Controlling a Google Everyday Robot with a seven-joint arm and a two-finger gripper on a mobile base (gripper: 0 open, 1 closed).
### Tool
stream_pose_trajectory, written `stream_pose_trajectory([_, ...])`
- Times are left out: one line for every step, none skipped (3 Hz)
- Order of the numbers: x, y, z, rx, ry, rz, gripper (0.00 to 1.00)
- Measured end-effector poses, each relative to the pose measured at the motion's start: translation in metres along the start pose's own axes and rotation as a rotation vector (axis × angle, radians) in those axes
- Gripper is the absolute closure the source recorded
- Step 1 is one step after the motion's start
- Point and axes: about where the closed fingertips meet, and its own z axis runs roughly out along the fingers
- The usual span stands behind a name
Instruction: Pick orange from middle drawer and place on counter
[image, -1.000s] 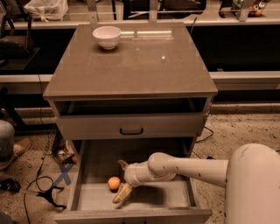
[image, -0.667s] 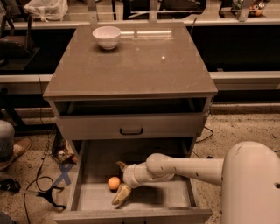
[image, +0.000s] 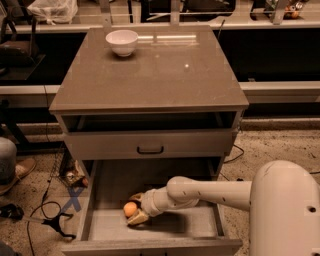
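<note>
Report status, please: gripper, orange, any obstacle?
Gripper in drawer, at orange. Orange on drawer floor. White bowl on counter, back left.

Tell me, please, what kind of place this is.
Probably a robotics lab or test area: loose cables lie on the floor, and a robot arm has its gripper in the open drawer, at the orange.

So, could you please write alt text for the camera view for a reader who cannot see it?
A robot arm reaches into the open drawer of a grey cabinet, its gripper right at a small orange on the drawer floor. A white bowl sits at the back left of the counter above.
</note>
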Motion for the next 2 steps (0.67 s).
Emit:
stream_pose_trajectory([0.005, 0.000, -0.005, -0.001, -0.005, 0.011, 0.61])
stream_pose_trajectory([0.001, -0.005, -0.035, 0.016, -0.045, 0.024, 0.85])
